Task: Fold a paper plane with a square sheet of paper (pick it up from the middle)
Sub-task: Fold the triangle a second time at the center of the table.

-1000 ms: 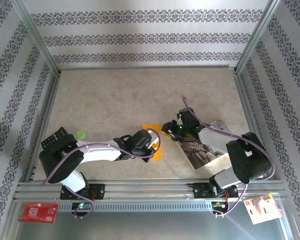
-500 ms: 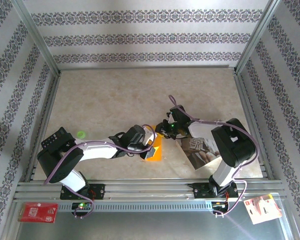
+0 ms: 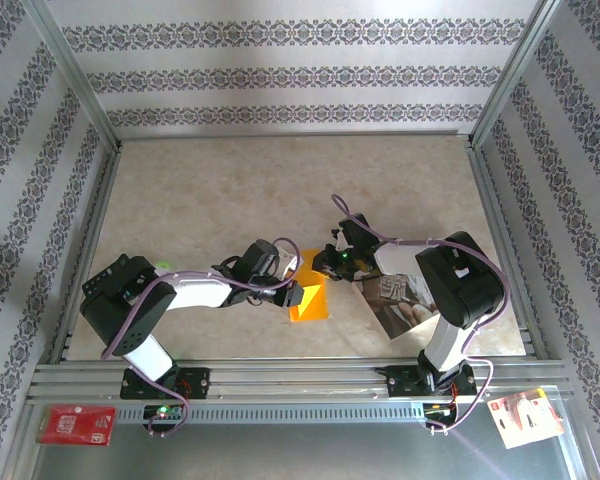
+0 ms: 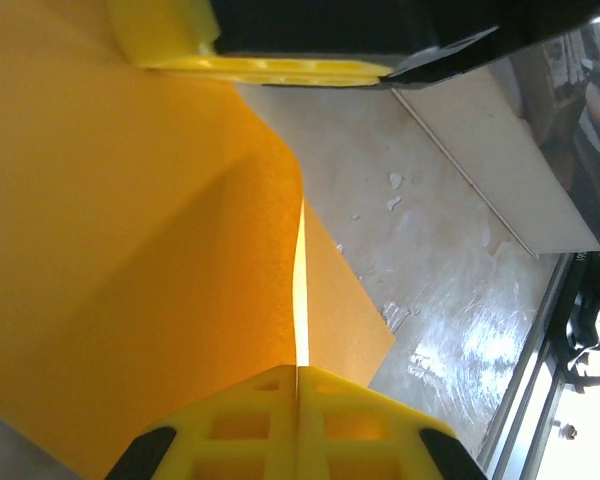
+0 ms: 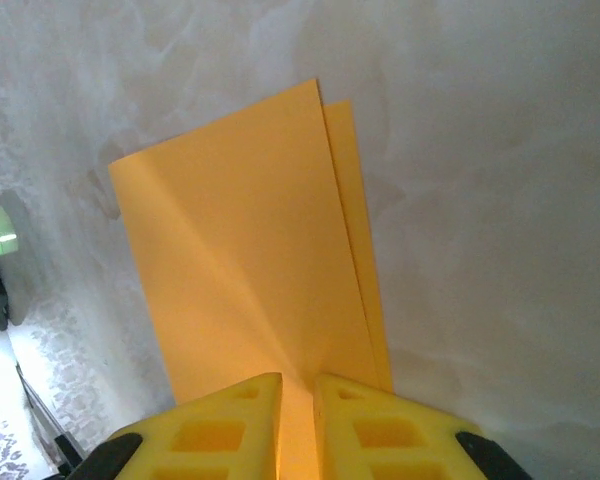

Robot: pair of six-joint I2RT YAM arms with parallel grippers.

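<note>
The square sheet of paper (image 3: pixel 310 300) is bright orange and lies doubled over near the table's middle front. In the left wrist view the sheet (image 4: pixel 130 250) curves up in a fold, and my left gripper (image 4: pixel 300 372) is shut on its edge with both yellow fingers pressed together. My left gripper (image 3: pixel 292 288) sits at the sheet's left side in the top view. My right gripper (image 3: pixel 326 266) meets the sheet from the far right. In the right wrist view the sheet (image 5: pixel 240 260) shows two offset layers, and my right gripper (image 5: pixel 297 388) pinches its near edge in a narrow gap.
A glossy printed photo sheet (image 3: pixel 412 306) lies right of the paper, under the right arm. A small red card (image 3: pixel 75 424) and a white card (image 3: pixel 525 417) rest on the front rail. A green dot (image 3: pixel 162 267) sits by the left arm. Aluminium posts frame the table.
The right gripper has come down onto the orange sheet and narrowed its jaws on it. The left gripper has shifted slightly with the sheet, which now stands more folded.
</note>
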